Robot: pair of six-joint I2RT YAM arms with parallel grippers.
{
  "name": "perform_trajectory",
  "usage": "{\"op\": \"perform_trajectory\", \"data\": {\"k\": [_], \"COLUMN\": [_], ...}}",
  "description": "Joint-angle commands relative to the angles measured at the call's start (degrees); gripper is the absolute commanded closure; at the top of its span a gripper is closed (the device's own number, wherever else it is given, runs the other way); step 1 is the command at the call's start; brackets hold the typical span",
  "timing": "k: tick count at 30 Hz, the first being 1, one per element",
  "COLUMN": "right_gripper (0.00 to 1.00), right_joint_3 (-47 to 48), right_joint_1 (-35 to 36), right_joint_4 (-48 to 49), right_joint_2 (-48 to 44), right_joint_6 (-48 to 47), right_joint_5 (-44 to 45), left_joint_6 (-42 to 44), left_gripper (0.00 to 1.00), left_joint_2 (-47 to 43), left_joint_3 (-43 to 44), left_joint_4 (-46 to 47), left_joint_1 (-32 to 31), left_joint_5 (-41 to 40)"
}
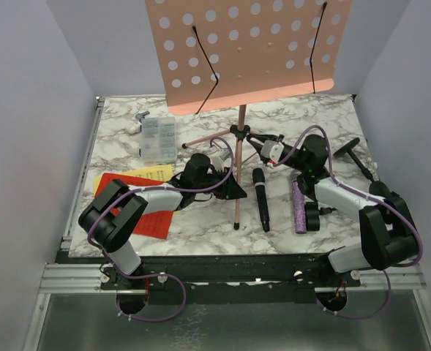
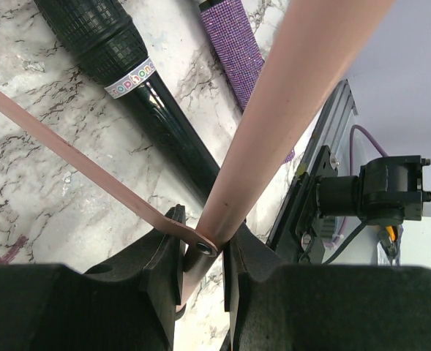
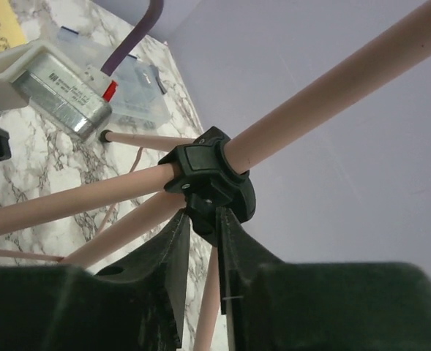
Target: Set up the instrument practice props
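The pink perforated music rack (image 1: 248,51) stands on a thin pole with tripod legs spreading from a black hub (image 1: 238,131). My left gripper (image 1: 233,188) (image 2: 200,245) is shut on the front leg (image 2: 288,102), just where a flat pink brace (image 2: 76,161) joins it. My right gripper (image 1: 254,140) (image 3: 204,219) is shut on the knob under the black hub (image 3: 209,170). The black microphone (image 1: 261,199) (image 2: 116,47) and the purple glitter microphone (image 1: 299,207) (image 2: 237,44) lie side by side on the table. Red (image 1: 138,212) and yellow (image 1: 140,175) music sheets lie at the left. Two black mic holders lie at the right.
A clear plastic compartment box (image 1: 159,139) (image 3: 138,88) sits at the back left, with a small grey and white item (image 1: 137,123) behind it. The marble tabletop (image 1: 200,227) is walled in on three sides. A black rail runs along its near edge.
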Motion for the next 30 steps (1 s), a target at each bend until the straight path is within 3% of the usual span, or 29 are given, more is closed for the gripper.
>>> {"op": "perform_trajectory", "data": {"k": [1, 3, 5, 9, 11, 13, 19, 21, 24, 27, 30], "right_gripper": [0.79, 0.86, 0.95, 1.00, 0.99, 0.99, 0.99, 1.00, 0.96, 0.75, 0.41], "right_joint_3": [0.4, -0.2, 0.3, 4.5, 5.3, 5.1, 5.7, 6.0, 8.5, 8.9, 6.0], "right_joint_1": [1.2, 1.2, 1.2, 1.1, 1.1, 0.8, 0.5, 0.4, 0.4, 0.3, 0.3], "right_joint_4": [6.1, 10.7, 11.0, -7.2, -19.0, -21.2, -3.5, -1.1, -12.5, -17.4, -21.7], "right_joint_2": [0.9, 0.6, -0.6, -3.5, -4.1, -2.8, 6.8, 6.8, 2.2, -1.2, -5.9], "right_joint_6": [10.3, 21.2, 38.5, 81.0, 110.7, 130.4, 175.8, 180.7, 178.5, 175.7, 171.7], "right_joint_5": [4.9, 8.7, 15.3, 28.7, 33.9, 28.9, 12.2, 15.6, 21.5, 25.3, 27.8], "left_joint_6": [-2.6, -2.7, -2.8, -2.9, -2.9, -3.1, -3.6, -3.3, -2.8, -2.2, -1.9], "left_gripper": [1.00, 1.00, 1.00, 1.00, 1.00, 1.00, 1.00, 1.00, 1.00, 1.00, 1.00], "left_joint_2": [3.9, 4.0, 4.1, 4.0, 4.0, 4.3, 5.1, 4.9, 3.8, 3.1, 3.0], "left_joint_3": [-1.8, -1.7, -1.7, -1.6, -1.7, -1.7, -1.6, -1.6, -2.0, -2.1, -1.8], "left_joint_4": [-11.5, -11.5, -11.5, -11.3, -11.3, -11.2, -10.7, -10.7, -10.7, -10.9, -11.3], "left_joint_1": [1.2, 1.2, 1.2, 1.2, 1.2, 1.2, 1.2, 1.2, 1.2, 1.2, 1.2], "left_joint_5": [-4.8, -4.6, -4.5, -4.3, -4.4, -4.2, -3.7, -4.0, -4.8, -5.3, -5.1]}}
